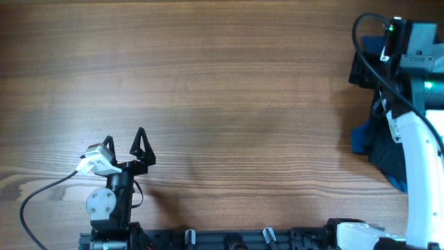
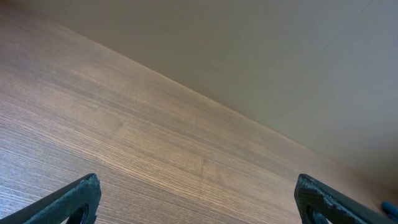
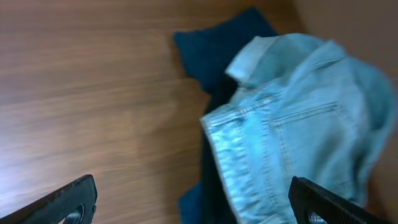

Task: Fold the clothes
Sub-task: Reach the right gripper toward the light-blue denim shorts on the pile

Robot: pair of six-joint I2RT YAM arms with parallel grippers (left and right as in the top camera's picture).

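Observation:
The light blue denim shorts (image 3: pixel 298 124) show only in the right wrist view. They lie crumpled on a dark navy fabric pile (image 3: pixel 214 53), with a stitched pocket and seams facing up. My right gripper (image 3: pixel 199 208) is open and empty. It hangs above the left edge of the shorts, one finger over bare wood and the other over the denim. In the overhead view the right arm (image 1: pixel 416 76) hides the shorts. My left gripper (image 1: pixel 126 144) is open and empty over bare table at the front left, also seen in the left wrist view (image 2: pixel 199 202).
The dark navy pile (image 1: pixel 378 149) sits at the table's right edge under the right arm. The wooden table (image 1: pixel 222 90) spreads between the arms. A cable (image 1: pixel 41 191) loops beside the left arm's base.

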